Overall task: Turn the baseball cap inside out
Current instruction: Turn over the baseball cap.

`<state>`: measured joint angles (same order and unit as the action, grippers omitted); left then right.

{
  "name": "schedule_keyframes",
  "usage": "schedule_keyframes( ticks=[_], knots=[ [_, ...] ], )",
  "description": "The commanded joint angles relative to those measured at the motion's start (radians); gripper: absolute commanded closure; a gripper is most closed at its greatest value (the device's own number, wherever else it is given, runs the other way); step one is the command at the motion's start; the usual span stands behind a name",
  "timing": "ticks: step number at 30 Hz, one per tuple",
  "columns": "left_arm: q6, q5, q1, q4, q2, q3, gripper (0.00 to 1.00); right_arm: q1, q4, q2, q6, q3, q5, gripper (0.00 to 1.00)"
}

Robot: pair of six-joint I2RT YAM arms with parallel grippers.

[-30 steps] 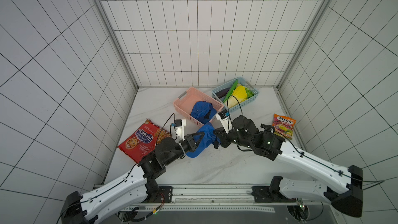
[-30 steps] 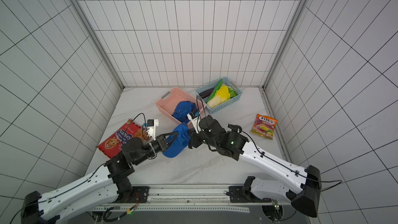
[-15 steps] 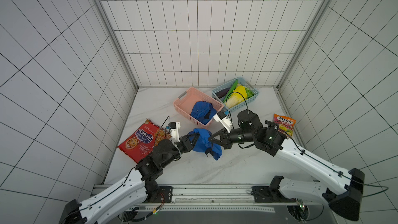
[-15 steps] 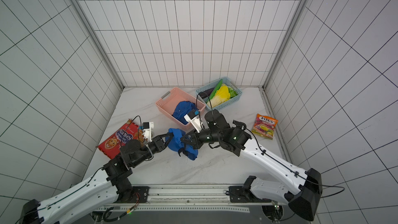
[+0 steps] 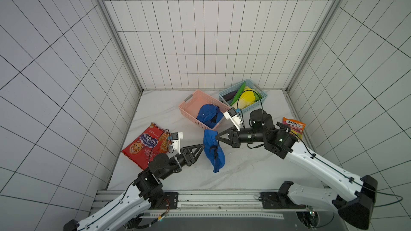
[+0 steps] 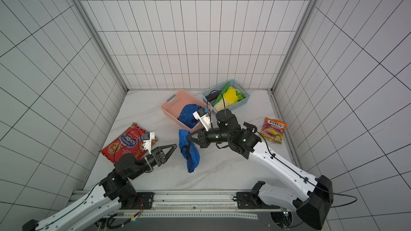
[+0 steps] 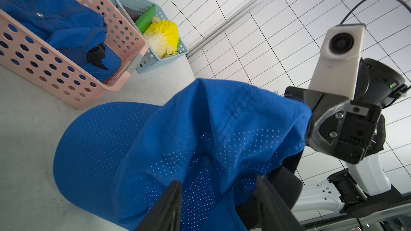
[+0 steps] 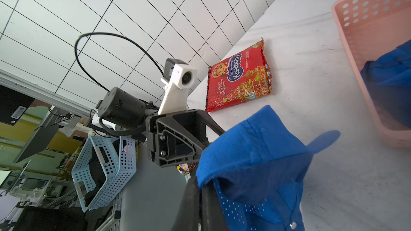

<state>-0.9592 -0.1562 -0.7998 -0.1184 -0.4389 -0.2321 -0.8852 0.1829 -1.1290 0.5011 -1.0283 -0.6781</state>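
Right arm is extending low; right gripper (image 5: 217,138) is clamping the blue baseball cap (image 5: 213,153) rim over the white tabletop (image 5: 255,170). Left gripper (image 5: 202,146) is standing parted, empty, just beside the cap. Tiled walls (image 5: 200,41) are enclosing the cell.

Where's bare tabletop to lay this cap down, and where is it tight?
Bare table lies along the near edge, between the held cap and the rail. Also free: the far-left corner, bordered by pink basket, wall and red snack bag. Crowded: around the blue basket and candy bag.

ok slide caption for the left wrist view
Right gripper pinches the rim of the blue baseball cap while the open left gripper faces its crown, pink basket behind.
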Motion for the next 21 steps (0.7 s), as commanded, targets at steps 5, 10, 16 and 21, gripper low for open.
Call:
schedule_keyframes(
  ticks=[5, 10, 16, 21],
  knots=[
    [0.06, -0.108, 0.004, -0.24, -0.159, -0.009, 0.45, 0.024, -0.052, 0.032, 0.024, 0.019, -0.038, 1.0],
    [0.064, -0.178, 0.004, -0.324, -0.311, -0.051, 0.47, 0.03, -0.051, 0.034, 0.032, 0.026, -0.039, 1.0],
    [0.009, -0.241, 0.004, -0.496, -0.423, -0.05, 0.47, 0.034, -0.051, 0.037, 0.037, 0.029, -0.036, 1.0],
    [0.005, -0.247, 0.004, -0.507, -0.435, -0.048, 0.46, 0.037, -0.052, 0.038, 0.044, 0.03, -0.032, 1.0]
  ],
)
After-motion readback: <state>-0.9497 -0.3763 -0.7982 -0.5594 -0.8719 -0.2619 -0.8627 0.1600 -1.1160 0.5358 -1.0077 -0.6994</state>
